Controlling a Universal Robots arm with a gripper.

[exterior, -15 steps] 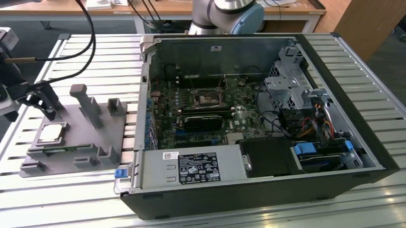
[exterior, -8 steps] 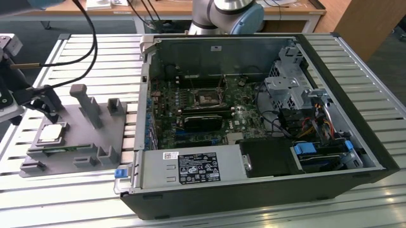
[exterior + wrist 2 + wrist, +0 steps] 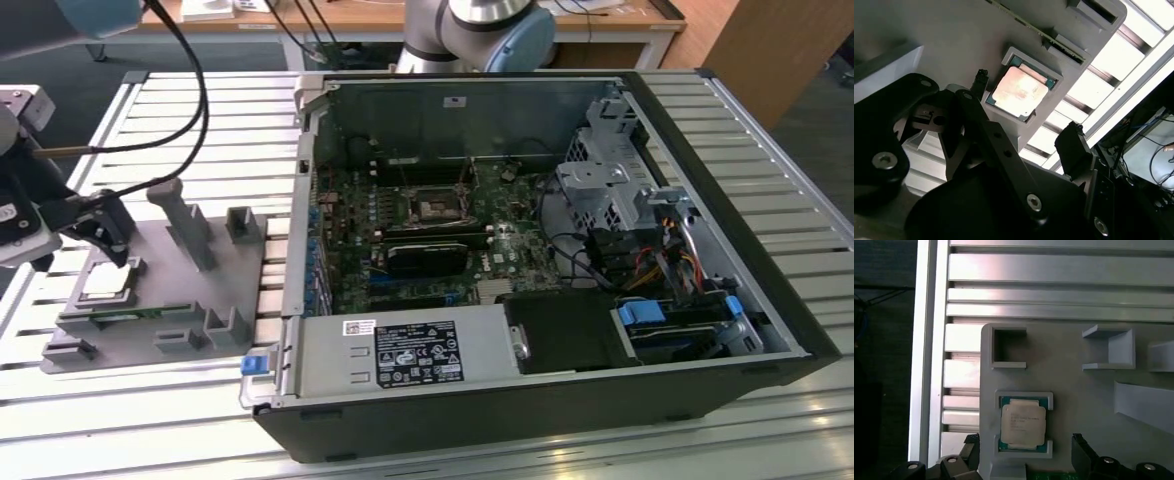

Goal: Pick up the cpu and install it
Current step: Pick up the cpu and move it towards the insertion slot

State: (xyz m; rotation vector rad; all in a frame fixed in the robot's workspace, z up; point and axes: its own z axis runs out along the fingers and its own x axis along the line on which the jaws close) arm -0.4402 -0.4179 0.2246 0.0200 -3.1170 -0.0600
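The cpu (image 3: 1023, 422), a small flat square silver-topped chip, is seated in a pocket of the grey plastic fixture (image 3: 1079, 400) on the slatted metal desk (image 3: 1054, 270). The black hand (image 3: 1024, 441) is spread wide astride it. The chip is judged light, stiff and fragile; it is best gripped by opposite rim edges.

Above cpu (image 3: 1023, 422) clear; fixture lips (image 3: 1024, 396) flank two edges, other two open.

Ribbed aluminium table (image 3: 174, 430) — a wooden desk (image 3: 360, 18) behind, dark floor (image 3: 240, 55) beneath.
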